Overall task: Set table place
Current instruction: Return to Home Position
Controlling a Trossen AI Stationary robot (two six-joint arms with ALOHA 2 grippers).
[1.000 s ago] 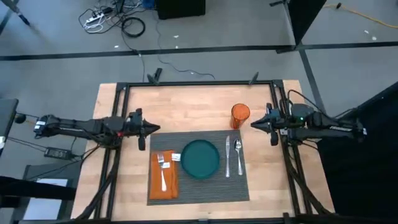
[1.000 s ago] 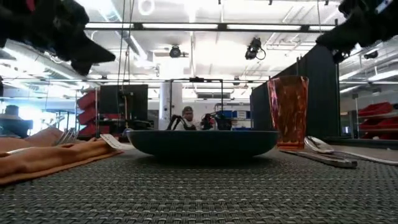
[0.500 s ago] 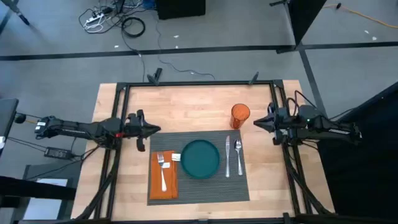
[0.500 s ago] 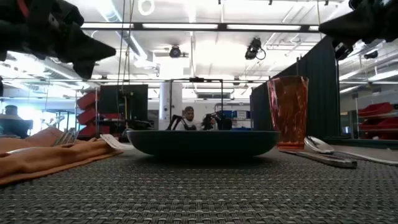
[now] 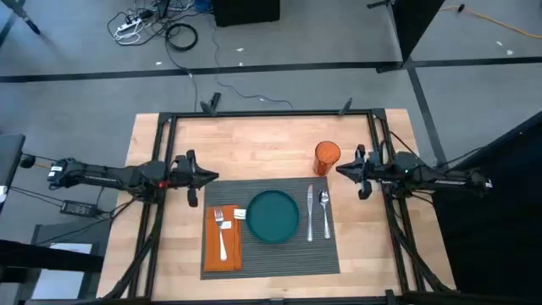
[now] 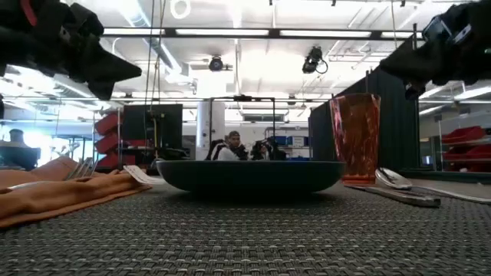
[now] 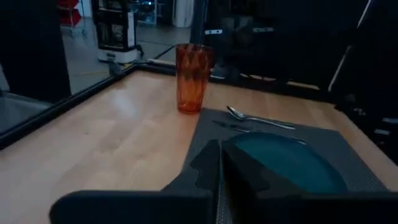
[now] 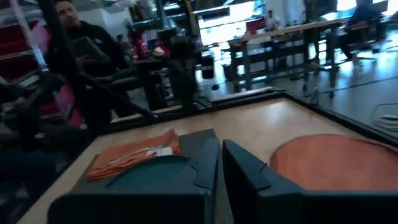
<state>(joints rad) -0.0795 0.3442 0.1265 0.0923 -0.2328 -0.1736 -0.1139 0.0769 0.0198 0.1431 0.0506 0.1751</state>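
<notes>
The right gripper has edged inward beside the orange glass cup; the left gripper hovers opposite. Both sets of fingers are pressed together. The dark grey ribbed rectangular placemat lies on the light wood-grain table, long axis running arm to arm.

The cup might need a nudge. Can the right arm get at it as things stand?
Likely yes: the right pincer, shut, hangs close beside the cup, nothing between them; it need not open first.
</notes>
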